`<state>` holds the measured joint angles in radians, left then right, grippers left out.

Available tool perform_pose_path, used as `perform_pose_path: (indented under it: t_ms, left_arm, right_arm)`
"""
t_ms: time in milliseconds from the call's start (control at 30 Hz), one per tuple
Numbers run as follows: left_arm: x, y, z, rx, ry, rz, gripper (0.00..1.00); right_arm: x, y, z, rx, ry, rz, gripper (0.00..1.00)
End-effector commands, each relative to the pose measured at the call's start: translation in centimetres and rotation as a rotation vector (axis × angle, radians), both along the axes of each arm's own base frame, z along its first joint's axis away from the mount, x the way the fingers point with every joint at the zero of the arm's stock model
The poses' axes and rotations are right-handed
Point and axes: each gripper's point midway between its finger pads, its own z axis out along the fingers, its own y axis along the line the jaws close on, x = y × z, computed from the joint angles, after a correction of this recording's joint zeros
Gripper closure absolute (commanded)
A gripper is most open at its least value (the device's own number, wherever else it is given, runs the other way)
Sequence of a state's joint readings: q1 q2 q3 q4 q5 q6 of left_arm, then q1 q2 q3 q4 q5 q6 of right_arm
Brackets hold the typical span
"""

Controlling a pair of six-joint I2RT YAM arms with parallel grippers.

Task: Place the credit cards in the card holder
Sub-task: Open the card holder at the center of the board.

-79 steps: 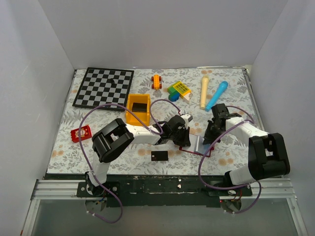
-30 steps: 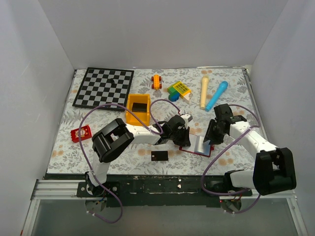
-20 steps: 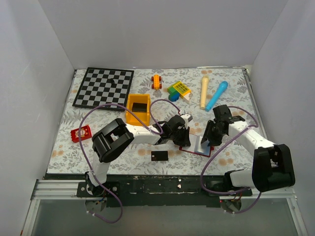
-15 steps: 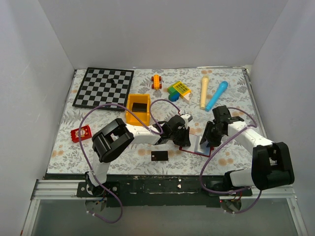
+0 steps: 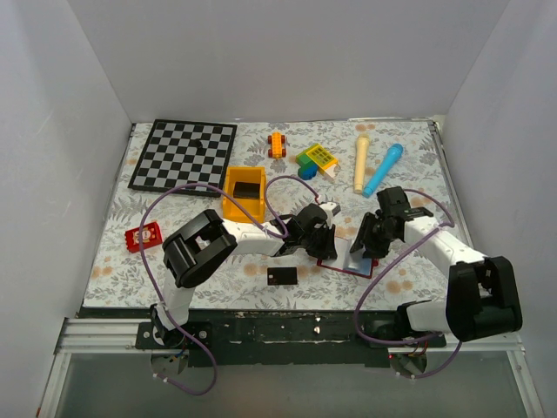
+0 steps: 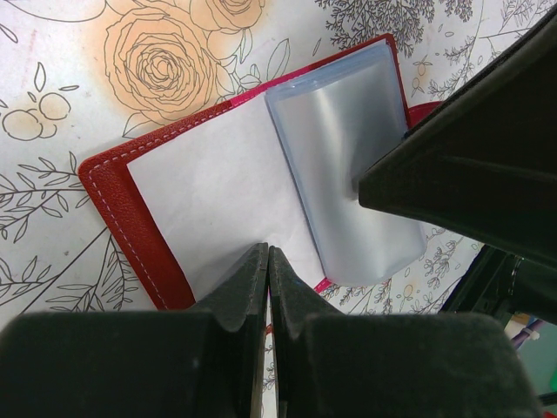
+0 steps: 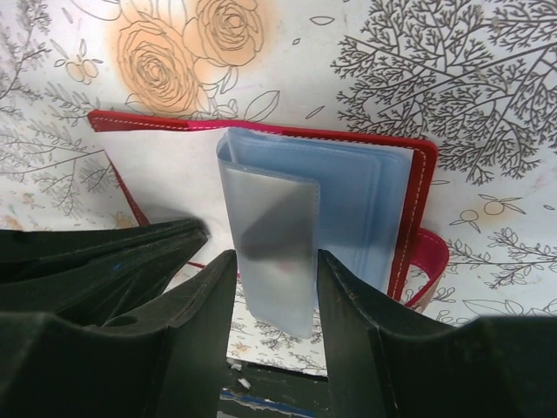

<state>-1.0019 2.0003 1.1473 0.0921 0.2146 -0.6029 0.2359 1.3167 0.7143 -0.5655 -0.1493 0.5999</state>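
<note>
Card holder, one, lying open, one credit card nearby

No legible text, number, brand or sign is found in any view. The black card carries tiny pale marks, too small to read. The red tile bears a white mark that cannot be made out. The yellow toy shows a grid of keys, with characters unresolved. The card holder lies open, with plain cover, lining and pockets.
</note>
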Motion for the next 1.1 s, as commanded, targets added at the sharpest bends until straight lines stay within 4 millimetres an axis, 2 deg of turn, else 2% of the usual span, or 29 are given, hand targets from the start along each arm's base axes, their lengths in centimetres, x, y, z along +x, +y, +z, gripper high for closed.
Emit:
perform_pose_path:
  t_ms: [0, 200, 333, 567, 767, 867, 1067]
  left_arm:
    - [-0.3, 0.4, -0.7, 0.02, 0.016, -0.006, 1.0]
    - [-0.3, 0.5, -0.7, 0.022, 0.015, -0.004, 1.0]
    - [-0.3, 0.4, -0.5, 0.019, 0.012, -0.005, 1.0]
    - [-0.3, 0.5, -0.6, 0.019, 0.016, -0.004, 1.0]
    - [-0.3, 0.4, -0.5, 0.016, 0.015, -0.003, 1.0]
    - [-0.2, 0.5, -0.2, 0.014, 0.009, -0.001, 1.0]
    - [-0.1, 0.7, 1.2, 0.004, -0.012, 0.005, 1.0]
  right_arm:
    - [1.4, 1.3, 2.1, 0.079, -0.082, 0.005, 0.5]
    - [2.0, 2.9, 4.0, 0.179, -0.177, 0.067, 0.5]
    - [2.1, 3.0, 4.3, 0.189, -0.182, 0.075, 0.52]
    - [1.6, 2.0, 3.4, 0.128, -0.148, 0.055, 0.66]
    - [1.7, 1.5, 2.9, 0.097, -0.145, 0.053, 0.85]
    - [1.9, 2.0, 2.6, 0.119, -0.147, 0.064, 0.94]
    - [2.7, 3.9, 2.5, 0.226, -0.163, 0.095, 0.96]
